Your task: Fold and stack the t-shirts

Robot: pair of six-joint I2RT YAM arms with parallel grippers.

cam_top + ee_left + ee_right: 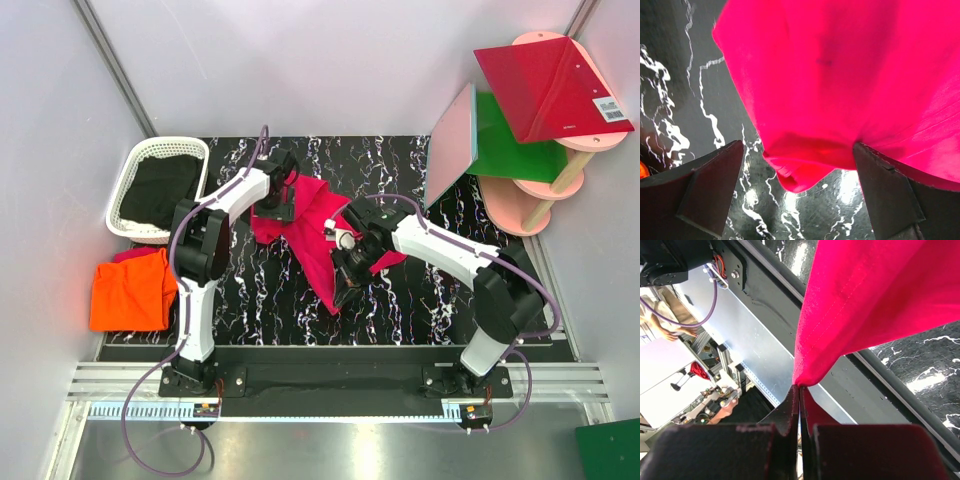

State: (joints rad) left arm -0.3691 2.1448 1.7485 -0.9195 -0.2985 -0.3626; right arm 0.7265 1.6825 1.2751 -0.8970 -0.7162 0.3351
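Note:
The hot pink t-shirt (305, 222) is bunched in the middle of the black marbled table (420, 300), and one part of it is lifted. My right gripper (800, 388) is shut on a pinched fold of this shirt (865, 295), so the cloth hangs taut from its tips; in the top view that gripper (343, 283) is near the shirt's lower point. My left gripper (799, 167) is open low over the table, with a rolled corner of the pink shirt (805, 172) lying between its fingers (710, 192), against the right one and apart from the left. The orange t-shirt (130, 290) lies folded at the left edge.
A white basket (142, 160) holding dark cloth stands at the back left. At the back right, stiff red (550, 85) and green (510, 145) panels rest on a pink stand (520, 205). Walls close the table in on three sides.

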